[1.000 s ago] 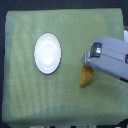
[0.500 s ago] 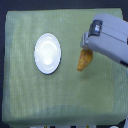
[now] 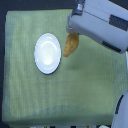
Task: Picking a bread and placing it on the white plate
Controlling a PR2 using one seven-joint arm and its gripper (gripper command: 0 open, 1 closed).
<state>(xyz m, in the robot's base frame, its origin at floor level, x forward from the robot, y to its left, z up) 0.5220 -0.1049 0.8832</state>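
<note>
The white plate (image 3: pixel 48 53) lies on the green cloth, left of centre in the exterior view. The bread (image 3: pixel 70 45), golden-brown and elongated, hangs tilted just off the plate's right rim, and its lower tip is close to that rim. My gripper (image 3: pixel 73 34) comes in from the upper right as a large grey body and is shut on the bread's upper end. The body hides the fingertips and the top of the bread.
A green cloth (image 3: pixel 85 90) covers the table, with dark floor past its left and top edges. A pale grey part of the robot (image 3: pixel 120 112) stands at the lower right corner.
The gripper has carried the bread toward the exterior view's left and upward, from the cloth's right side to just beside the plate's rim. The plate has not moved.
</note>
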